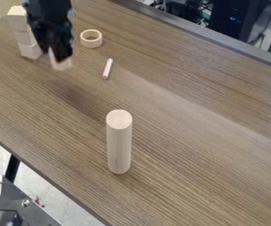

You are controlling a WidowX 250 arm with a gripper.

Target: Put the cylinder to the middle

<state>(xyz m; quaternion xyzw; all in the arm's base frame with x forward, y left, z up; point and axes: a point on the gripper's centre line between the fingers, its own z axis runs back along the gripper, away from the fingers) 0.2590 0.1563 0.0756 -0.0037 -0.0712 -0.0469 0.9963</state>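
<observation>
The tall, pale wooden cylinder (119, 143) stands upright on the brown wood-grain bench (202, 145), a little below and to the left of the centre of the view, its round flat top turned up towards the camera. It is well apart from everything else on the bench.

The black two-finger gripper (59, 56) hangs down at the upper left, pointing at the bench, far from the cylinder. A small pale block (61, 64) shows right at its lower end, blurred; whether the gripper is clenched on it, released or merely in front of it, I cannot tell.

Just beside the gripper, on its left in the view, rises a stack of pale wooden blocks (29, 49) — partly hidden behind the black arm. To the gripper's right lies a short, light wooden ring (91, 43), its opening facing up. Nearer the cylinder, but still apart from it, a thin whitish stick (107, 69) lies at a slant.

Past the bench's far edge, at the upper right, are dark equipment (235, 20) and loose cables — one small blue light glows there. At the lower left are a grey metal frame (19, 201) with a bolt and a black leg (12, 167) over pale floor.
</observation>
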